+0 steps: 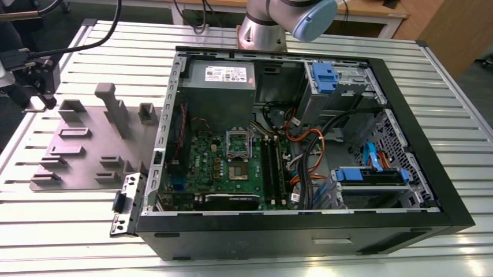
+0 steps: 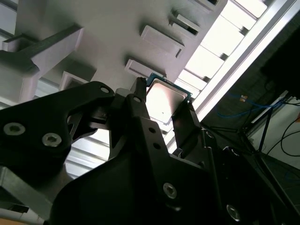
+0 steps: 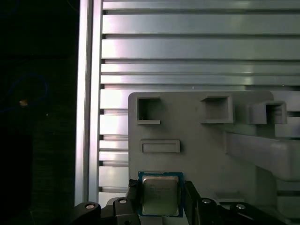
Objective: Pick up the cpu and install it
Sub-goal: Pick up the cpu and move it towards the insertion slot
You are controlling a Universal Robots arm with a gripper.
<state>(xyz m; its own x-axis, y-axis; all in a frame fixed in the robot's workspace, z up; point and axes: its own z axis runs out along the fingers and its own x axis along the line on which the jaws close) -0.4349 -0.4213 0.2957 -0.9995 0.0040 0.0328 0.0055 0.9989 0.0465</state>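
Observation:
In both wrist views the cpu [image 3: 160, 194] [image 2: 165, 99], a small square chip with a silver-grey lid and a thin rim, sits between my gripper's two black fingers. The gripper [image 3: 161, 197] [image 2: 163, 105] is shut on the cpu, one finger against each of two opposite edges. Under it lies the grey fixture plate [image 3: 197, 154] [image 2: 117, 28]. In the exterior view the gripper [image 1: 37, 103] hangs over the plate's [image 1: 85, 156] far corner, at the exterior view's left. The open computer case [image 1: 301, 144] lies to the right, and the metal-framed socket [image 1: 239, 143] shows on its green board.
The plate carries raised blocks and posts [image 1: 114, 107]. The slatted metal table [image 1: 62, 231] ends close to the gripper, its edge rail [image 3: 89, 93] bordering dark floor. Cables [image 1: 304, 141] and drive bays [image 1: 370, 179] crowd the case beside the board. The arm's base [image 1: 266, 29] stands behind the case.

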